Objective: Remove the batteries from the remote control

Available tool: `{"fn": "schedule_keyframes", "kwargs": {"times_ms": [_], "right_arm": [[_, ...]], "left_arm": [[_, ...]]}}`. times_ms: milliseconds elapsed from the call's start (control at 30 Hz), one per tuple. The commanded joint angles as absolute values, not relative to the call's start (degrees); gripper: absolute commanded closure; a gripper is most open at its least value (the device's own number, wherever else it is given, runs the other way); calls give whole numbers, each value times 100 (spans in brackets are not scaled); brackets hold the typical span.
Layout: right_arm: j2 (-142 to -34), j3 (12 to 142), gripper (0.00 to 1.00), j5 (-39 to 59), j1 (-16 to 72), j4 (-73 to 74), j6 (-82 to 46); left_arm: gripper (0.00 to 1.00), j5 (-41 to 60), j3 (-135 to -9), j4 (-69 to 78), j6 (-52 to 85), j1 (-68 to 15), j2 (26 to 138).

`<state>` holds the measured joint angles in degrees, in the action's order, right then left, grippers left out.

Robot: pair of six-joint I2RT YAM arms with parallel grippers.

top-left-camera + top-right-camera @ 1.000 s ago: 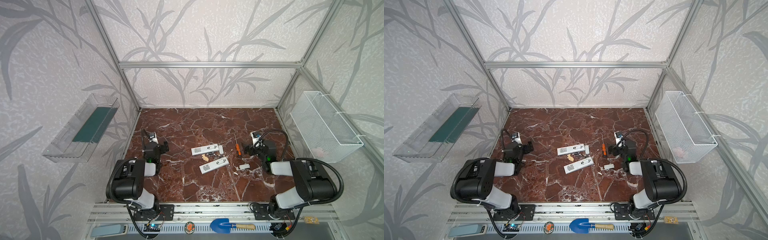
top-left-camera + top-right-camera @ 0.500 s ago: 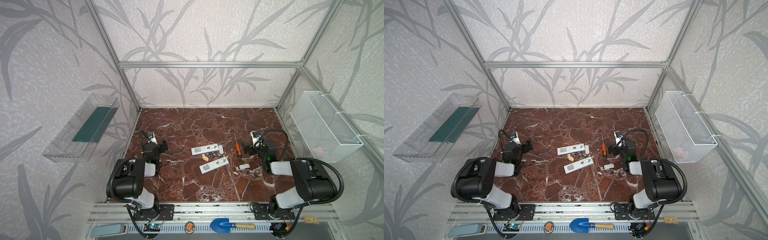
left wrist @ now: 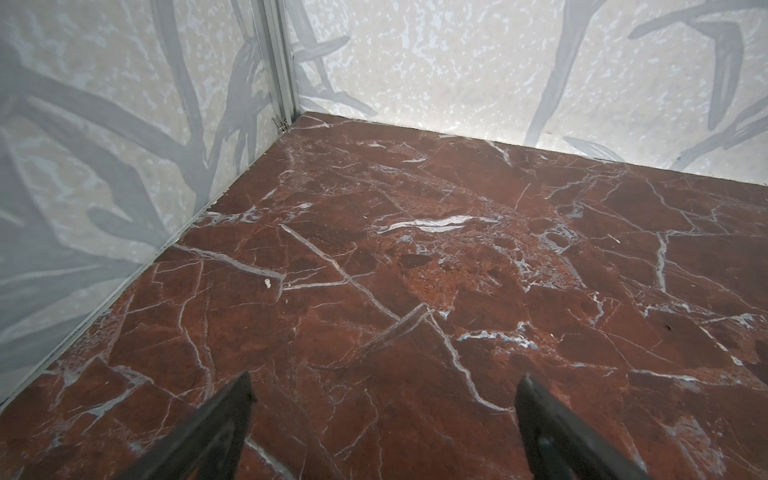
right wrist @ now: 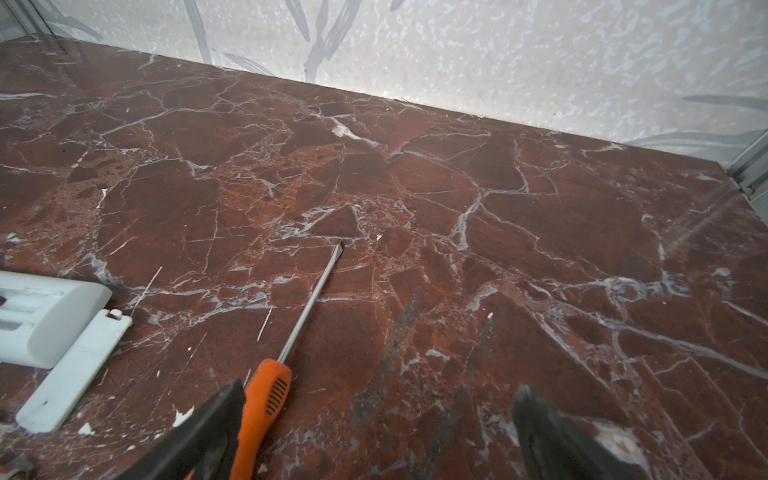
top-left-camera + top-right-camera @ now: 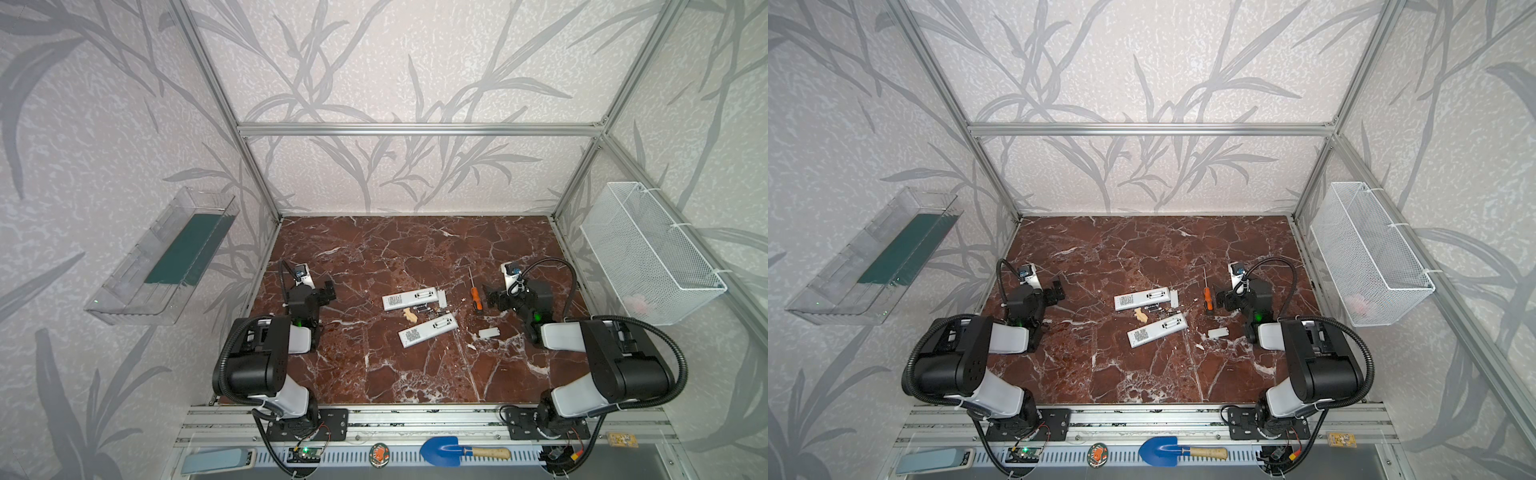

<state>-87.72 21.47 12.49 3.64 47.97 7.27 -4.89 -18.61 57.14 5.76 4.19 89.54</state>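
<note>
The batteries [image 5: 424, 309] lie loose on the table [image 5: 374, 365] between the two remotes [image 5: 409, 300]. Being round, they could roll away if the right fingers [image 4: 199, 436], spread wide and empty just beside the screwdriver [image 4: 266, 399], knock it their way. The left fingers [image 3: 216, 432], also spread and empty, have edged over a little since a moment ago; nothing else has stirred.

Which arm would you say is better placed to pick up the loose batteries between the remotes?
Right, probably: the right gripper, open, is nearer the batteries, though the screwdriver lies between, and its wrist view shows a remote. The left gripper, also open, faces bare table.
</note>
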Motion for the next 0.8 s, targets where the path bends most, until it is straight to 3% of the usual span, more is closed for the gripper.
{"fn": "schedule_keyframes", "kwargs": {"times_ms": [0,467,767], "right_arm": [[-8805,2234,1,1257,325,4939,721],[-8802,2234,1,1269,325,4939,722],[-8802,2237,1,1263,325,4943,721]], "left_arm": [[1,-604,-1922,5829,563,413,8947],[1,-646,-1950,5760,531,386,8947],[1,-165,-2197,5313,228,316,8956]]}}
